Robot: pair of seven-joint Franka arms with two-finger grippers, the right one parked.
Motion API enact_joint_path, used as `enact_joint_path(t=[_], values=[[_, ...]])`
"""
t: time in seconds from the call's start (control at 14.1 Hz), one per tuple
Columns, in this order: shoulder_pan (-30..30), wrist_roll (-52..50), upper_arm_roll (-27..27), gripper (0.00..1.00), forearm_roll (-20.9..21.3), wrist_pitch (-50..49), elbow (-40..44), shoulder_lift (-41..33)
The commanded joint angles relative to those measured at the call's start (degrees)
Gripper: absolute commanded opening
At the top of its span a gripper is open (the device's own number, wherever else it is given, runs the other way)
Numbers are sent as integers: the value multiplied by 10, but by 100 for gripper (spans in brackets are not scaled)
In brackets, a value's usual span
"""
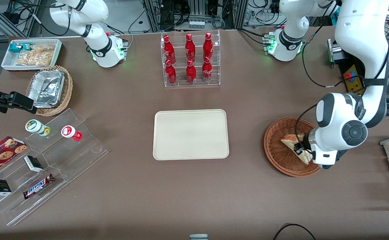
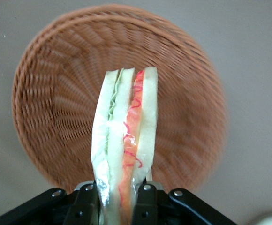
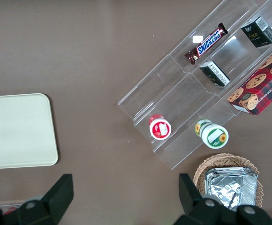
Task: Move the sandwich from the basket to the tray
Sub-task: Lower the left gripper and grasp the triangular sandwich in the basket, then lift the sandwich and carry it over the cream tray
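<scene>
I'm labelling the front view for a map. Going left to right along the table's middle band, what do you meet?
Clear tiered stand → tray → basket → sandwich, gripped in the end effector over the basket.

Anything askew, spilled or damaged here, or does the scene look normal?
Nothing stands out. The gripper is shut on the sandwich above the basket; its wrap looks intact. The tray lies flat, nothing on it. The red bottles stand upright in their rack, and no spill shows on the table.
</scene>
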Motion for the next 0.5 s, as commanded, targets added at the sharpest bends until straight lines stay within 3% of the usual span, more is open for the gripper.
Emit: enact_joint_path(t=[0.0,0.42], values=[[-83,-46,5,27,-1,-44,82,31],[-244,-41,1,30,2,-34,204,143]])
